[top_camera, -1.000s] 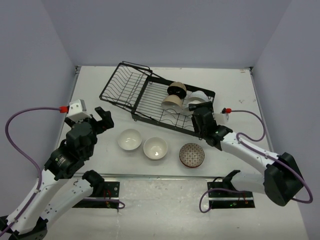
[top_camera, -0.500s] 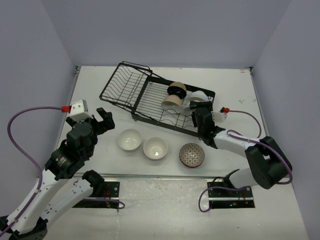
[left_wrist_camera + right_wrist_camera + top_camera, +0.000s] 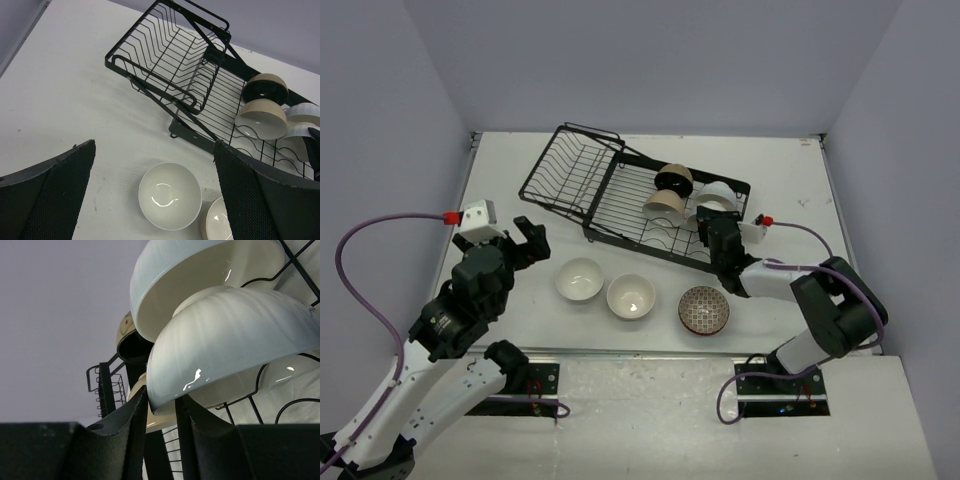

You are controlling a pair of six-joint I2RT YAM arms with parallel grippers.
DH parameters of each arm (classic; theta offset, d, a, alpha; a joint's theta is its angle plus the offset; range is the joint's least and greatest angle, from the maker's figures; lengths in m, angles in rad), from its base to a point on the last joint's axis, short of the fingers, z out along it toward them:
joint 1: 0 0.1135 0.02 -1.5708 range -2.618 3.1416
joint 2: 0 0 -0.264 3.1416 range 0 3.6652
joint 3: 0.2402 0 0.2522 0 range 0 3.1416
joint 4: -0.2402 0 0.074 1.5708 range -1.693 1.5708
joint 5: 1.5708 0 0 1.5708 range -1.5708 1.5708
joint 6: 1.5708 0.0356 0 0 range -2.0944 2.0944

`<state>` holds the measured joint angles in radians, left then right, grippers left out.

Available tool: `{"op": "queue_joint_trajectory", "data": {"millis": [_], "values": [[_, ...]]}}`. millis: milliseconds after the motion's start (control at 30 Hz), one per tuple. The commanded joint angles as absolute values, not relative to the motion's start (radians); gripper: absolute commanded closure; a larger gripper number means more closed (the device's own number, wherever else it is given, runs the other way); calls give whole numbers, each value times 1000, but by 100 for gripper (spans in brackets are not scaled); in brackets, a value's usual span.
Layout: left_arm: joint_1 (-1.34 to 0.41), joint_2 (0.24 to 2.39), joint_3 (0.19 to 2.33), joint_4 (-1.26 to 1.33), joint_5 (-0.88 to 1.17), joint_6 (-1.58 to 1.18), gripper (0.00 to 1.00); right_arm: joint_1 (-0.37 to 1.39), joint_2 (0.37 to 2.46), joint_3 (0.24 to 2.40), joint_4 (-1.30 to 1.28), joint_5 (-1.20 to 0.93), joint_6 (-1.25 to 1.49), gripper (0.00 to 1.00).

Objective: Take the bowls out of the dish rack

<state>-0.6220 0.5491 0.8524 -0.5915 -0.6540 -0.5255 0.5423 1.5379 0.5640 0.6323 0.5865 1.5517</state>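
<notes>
The right gripper [image 3: 161, 396] pinched the lower rim of a white ribbed bowl [image 3: 225, 335] standing on edge at the right end of the dish rack [image 3: 620, 190]. It looked like glazed ceramic: stiff, slick, easily chipped, so the rim seemed the surest hold. A beige bowl [image 3: 665, 203] and a black-lined bowl [image 3: 672, 180] stood to its left, and three unloaded bowls [image 3: 631, 296] sat on the tabletop [image 3: 520, 170]. The left gripper [image 3: 528, 236] hung spread, holding nothing.

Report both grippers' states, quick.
Left gripper: jaws wide open, holding nothing.
Right gripper: jaws closed on the rim of a white bowl in the dish rack.
</notes>
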Motion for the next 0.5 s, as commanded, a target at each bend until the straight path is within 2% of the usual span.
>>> {"op": "queue_joint_trajectory", "data": {"millis": [0, 133, 200, 267, 367, 467], "values": [[-614, 545, 842, -557, -644, -486, 0, 540, 1551, 558, 690, 637, 1557, 71], [-614, 545, 842, -554, -641, -485, 0, 540, 1557, 558, 684, 650, 1560, 80], [-614, 545, 842, -554, -638, -483, 0, 540, 1562, 558, 683, 657, 1557, 80], [-614, 546, 842, -552, -635, -483, 0, 541, 1563, 558, 681, 666, 1554, 86], [-614, 546, 841, -551, -632, -482, 0, 540, 1566, 558, 681, 681, 1554, 90], [-614, 548, 841, -548, -626, -480, 0, 540, 1566, 557, 683, 698, 1552, 100]]}}
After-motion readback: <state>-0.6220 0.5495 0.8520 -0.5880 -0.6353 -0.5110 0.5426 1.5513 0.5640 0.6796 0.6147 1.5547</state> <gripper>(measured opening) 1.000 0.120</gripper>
